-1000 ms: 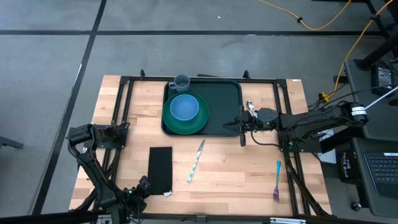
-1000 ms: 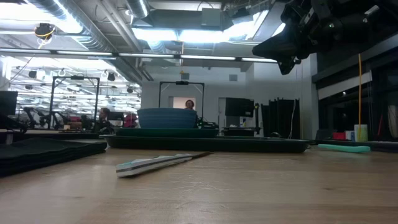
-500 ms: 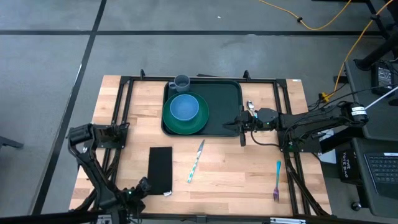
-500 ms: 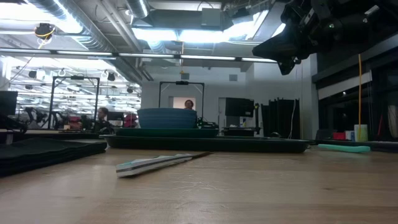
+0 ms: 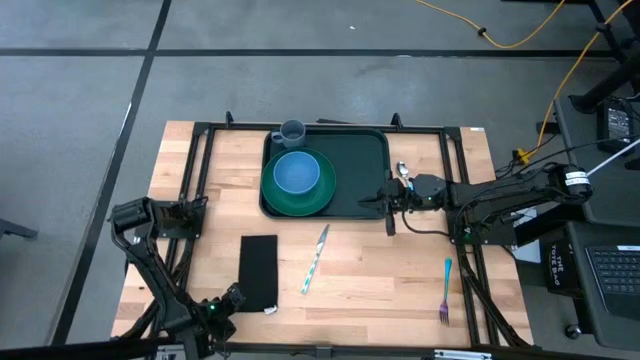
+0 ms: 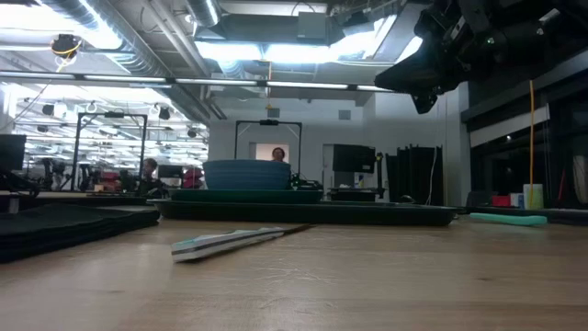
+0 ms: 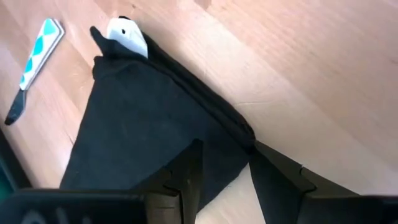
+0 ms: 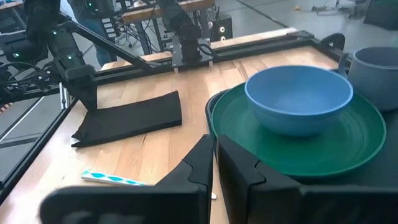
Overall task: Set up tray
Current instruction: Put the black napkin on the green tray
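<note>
Your tray (image 5: 355, 170) sits at the far middle of the wooden table (image 5: 380, 285), and on its left half lies the round green plate (image 5: 310, 198) with the blue bowl (image 5: 296, 172) resting on it; the grey mug (image 5: 292, 131) stands in the tray's far left corner, just beyond the plate. Your right gripper (image 5: 389, 205) hangs above the tray's right edge, raised off the table as the low view shows (image 6: 424, 83), and in its own wrist view its fingers (image 8: 199, 163) stand close together with only a thin gap and nothing between them. A spoon (image 5: 402, 170) lies just beside the tray's right rim, near that gripper. Your left gripper (image 5: 222, 302) is down at the near left corner of the table, over the near end of the black folded cloth (image 5: 258, 272); its fingers (image 7: 186, 177) are slightly apart, gripping nothing, with the cloth's edge below them. A knife with a patterned handle (image 5: 314, 262) lies on the bare wood between the cloth and the near right, and a fork with a teal handle (image 5: 445, 290) lies well apart near the right edge.
</note>
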Action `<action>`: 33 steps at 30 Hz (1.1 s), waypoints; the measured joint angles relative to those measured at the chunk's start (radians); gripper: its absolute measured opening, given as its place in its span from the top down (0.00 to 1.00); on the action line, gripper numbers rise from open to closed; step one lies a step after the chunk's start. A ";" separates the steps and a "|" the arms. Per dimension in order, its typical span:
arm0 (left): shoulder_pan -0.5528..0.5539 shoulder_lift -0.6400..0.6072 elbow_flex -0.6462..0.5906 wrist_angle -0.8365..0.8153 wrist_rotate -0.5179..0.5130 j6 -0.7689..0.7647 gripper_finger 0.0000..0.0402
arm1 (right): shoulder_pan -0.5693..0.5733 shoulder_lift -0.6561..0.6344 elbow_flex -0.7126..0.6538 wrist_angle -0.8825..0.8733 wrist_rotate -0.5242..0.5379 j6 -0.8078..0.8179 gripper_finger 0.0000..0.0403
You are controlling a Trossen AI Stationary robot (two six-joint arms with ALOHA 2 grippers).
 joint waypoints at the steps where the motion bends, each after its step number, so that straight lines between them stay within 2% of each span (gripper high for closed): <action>1: 0.000 0.000 0.000 0.000 -0.003 -0.001 0.68 | 0.000 0.000 0.000 -0.006 0.000 0.012 0.93; 12: 0.003 0.025 0.001 0.008 0.011 -0.048 0.74 | 0.000 0.000 0.000 -0.023 0.000 0.019 0.93; 16: 0.002 0.047 0.005 0.018 0.009 -0.057 0.81 | 0.000 0.000 0.000 -0.023 0.000 0.019 0.93; 22: 0.001 0.062 0.007 0.051 -0.076 -0.063 0.98 | 0.000 0.000 0.000 -0.022 0.000 0.023 0.93; 29: 0.003 0.062 0.007 0.055 -0.076 -0.105 0.99 | 0.000 0.000 0.000 -0.022 0.000 0.043 0.93; 33: 0.003 0.059 0.016 0.060 -0.111 -0.107 0.99 | 0.000 0.000 0.000 -0.022 0.000 0.043 0.93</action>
